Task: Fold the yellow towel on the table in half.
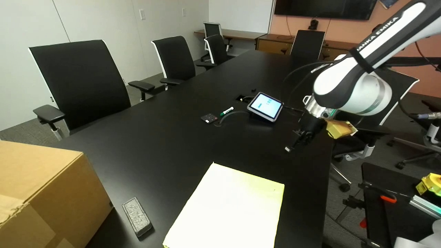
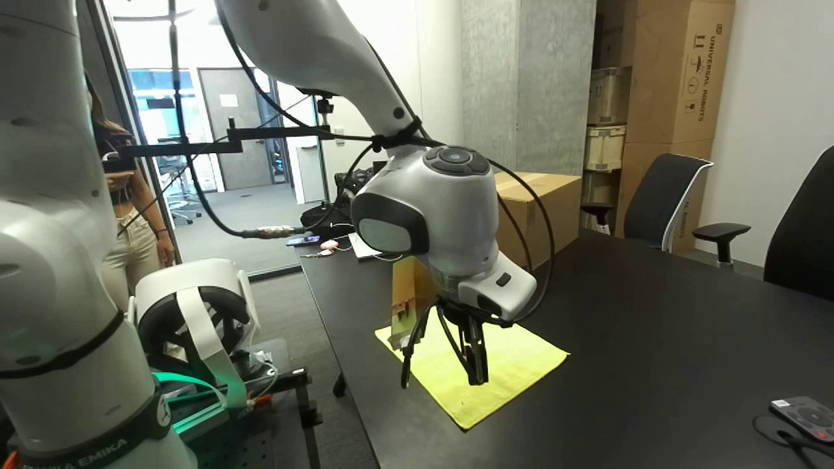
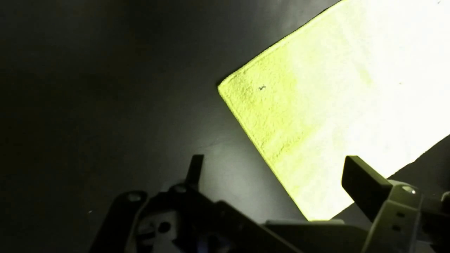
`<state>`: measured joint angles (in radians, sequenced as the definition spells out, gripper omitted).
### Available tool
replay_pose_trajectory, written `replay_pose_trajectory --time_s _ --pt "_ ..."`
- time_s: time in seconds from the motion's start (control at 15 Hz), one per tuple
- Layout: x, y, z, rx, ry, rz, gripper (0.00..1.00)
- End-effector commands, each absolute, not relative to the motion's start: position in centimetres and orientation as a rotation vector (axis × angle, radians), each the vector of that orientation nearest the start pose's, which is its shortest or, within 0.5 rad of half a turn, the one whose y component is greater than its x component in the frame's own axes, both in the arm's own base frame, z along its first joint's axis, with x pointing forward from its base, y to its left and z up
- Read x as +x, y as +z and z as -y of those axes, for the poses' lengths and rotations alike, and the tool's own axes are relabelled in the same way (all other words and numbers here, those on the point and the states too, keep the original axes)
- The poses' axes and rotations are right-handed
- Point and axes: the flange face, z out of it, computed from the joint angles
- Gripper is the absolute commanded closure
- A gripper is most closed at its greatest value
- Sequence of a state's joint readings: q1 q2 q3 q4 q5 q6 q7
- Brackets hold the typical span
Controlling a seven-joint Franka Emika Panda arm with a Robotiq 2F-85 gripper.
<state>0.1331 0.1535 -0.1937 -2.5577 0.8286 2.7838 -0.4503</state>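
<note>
Jaws apart abv tbl (image 1: pixel 179 148), nr ylw towel (image 1: pixel 229 206)

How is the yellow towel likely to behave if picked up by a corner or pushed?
The towel will probably droop, since it lies as a thin, flat cloth. Its fuzzy texture in the wrist view suggests a pinch should hold without much slipping. Pushed, it may slide or bunch up, as the table looks smooth.

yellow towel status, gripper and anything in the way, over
Gripper open, holding nothing. Yellow towel flat on the table, ungripped. Grey block beside it, not touching; likely no obstruction.
</note>
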Motion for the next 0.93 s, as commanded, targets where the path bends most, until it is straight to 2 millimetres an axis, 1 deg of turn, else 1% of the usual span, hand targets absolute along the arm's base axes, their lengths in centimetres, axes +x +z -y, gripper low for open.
replay_pose_trajectory --time_s 0.0,0.2,0.4,0.73,0.87 --pt "46.6 17.7 5.2 -2.786 -0.178 -0.605 0.0" --pt "46.8 14.1 4.4 -2.778 -0.078 -0.648 0.0" --pt "46.8 11.1 4.0 -2.81 -0.011 -0.662 0.0" --pt "46.9 8.1 3.6 -2.828 0.044 -0.636 0.0" --pt "46.7 7.4 3.2 -2.832 0.07 -0.631 0.0"
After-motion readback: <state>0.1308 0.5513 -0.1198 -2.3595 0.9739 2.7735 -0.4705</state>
